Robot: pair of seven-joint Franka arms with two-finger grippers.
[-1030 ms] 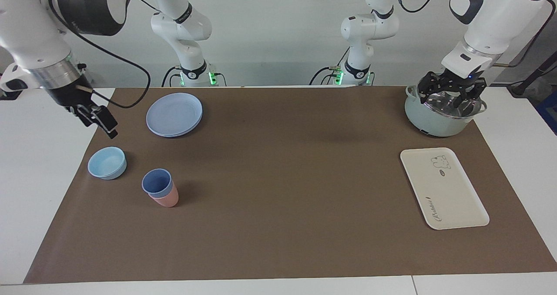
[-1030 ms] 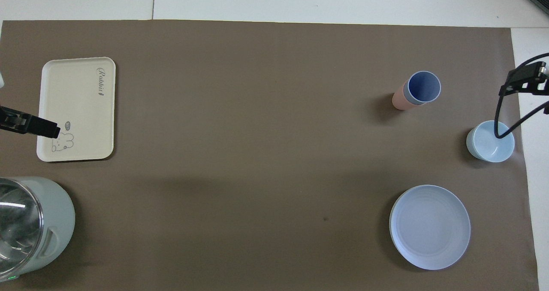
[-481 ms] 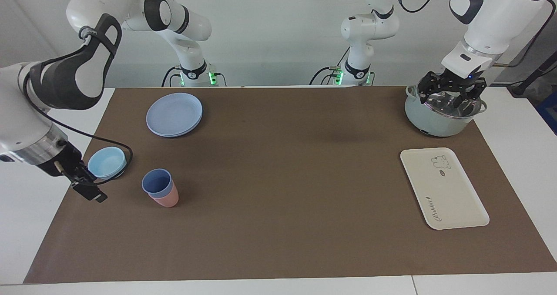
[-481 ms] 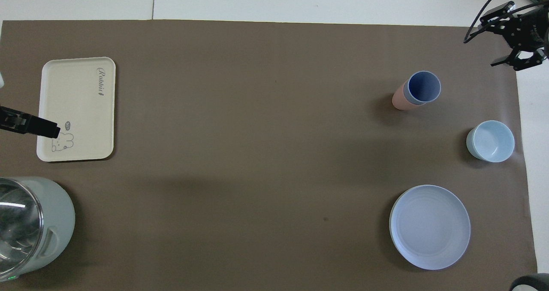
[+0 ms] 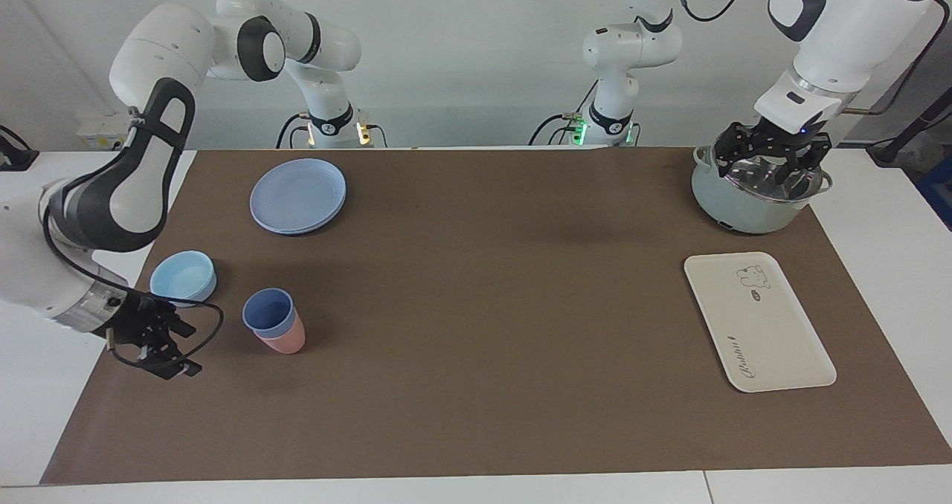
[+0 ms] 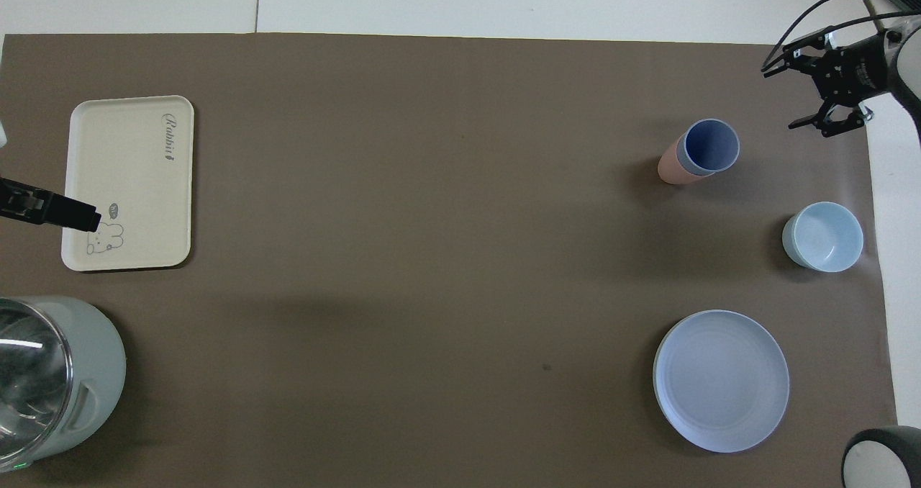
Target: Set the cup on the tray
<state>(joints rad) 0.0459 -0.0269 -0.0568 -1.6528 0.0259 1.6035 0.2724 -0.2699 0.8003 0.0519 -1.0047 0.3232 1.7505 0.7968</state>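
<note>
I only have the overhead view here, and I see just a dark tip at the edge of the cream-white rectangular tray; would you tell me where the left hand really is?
Observer: The left hand hangs over the tray, not over the pale-green pot. Its fingers are spread and it holds nothing.
Operator: Thank you. How high is the right hand beside the cups?
Observer: The right hand is at a middle height, clear of the brown mat. It is open, about level with the periwinkle-blue plastic tumbler and clearly apart from it.
</note>
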